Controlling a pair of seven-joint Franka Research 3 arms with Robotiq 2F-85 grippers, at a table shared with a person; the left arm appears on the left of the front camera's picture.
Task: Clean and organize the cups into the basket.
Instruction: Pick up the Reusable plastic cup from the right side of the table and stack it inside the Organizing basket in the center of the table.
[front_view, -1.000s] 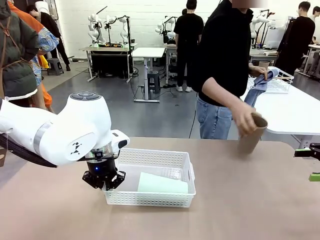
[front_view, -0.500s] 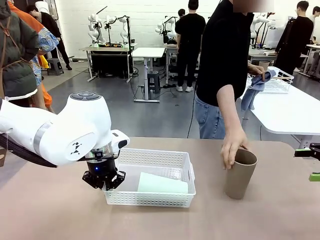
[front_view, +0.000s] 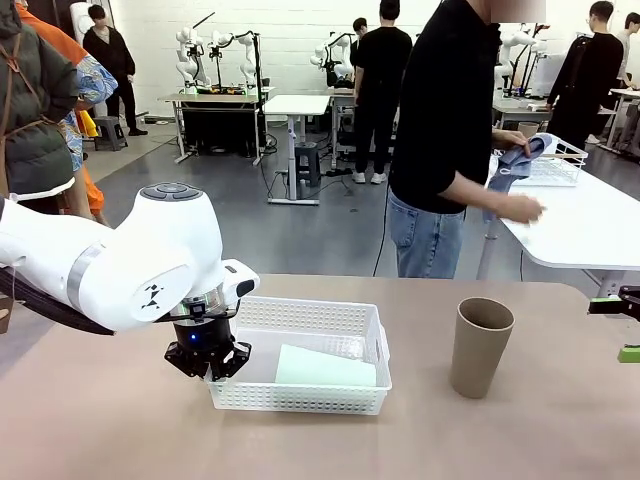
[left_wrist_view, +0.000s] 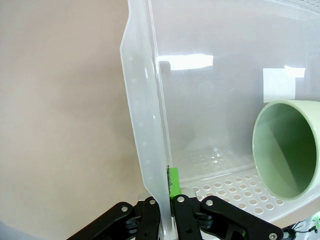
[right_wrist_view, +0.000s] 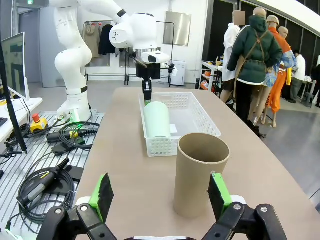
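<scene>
The white lattice basket (front_view: 300, 397) sits left of the table's middle. A pale mint cup (front_view: 325, 367) lies on its side inside it. My left gripper (front_view: 208, 360) is shut on the basket's left rim (left_wrist_view: 142, 125), with the mint cup's (left_wrist_view: 290, 150) open mouth to its right. A tan-brown cup (front_view: 480, 345) stands upright on the table to the right of the basket. My right gripper (right_wrist_view: 161, 194) is open near the table's right edge, and the tan cup (right_wrist_view: 200, 175) stands just ahead between its green pads (right_wrist_view: 103, 194), apart from them.
The person stands at the far side, turned to a white side table (front_view: 590, 225) with a blue cloth (front_view: 515, 165) in hand. A white wire rack (front_view: 560, 160) sits on that table. Bare tabletop lies in front of the basket and around the tan cup.
The person set the tan cup upright on the table, let go and drew the hand back to the side table. Neither arm moved.
</scene>
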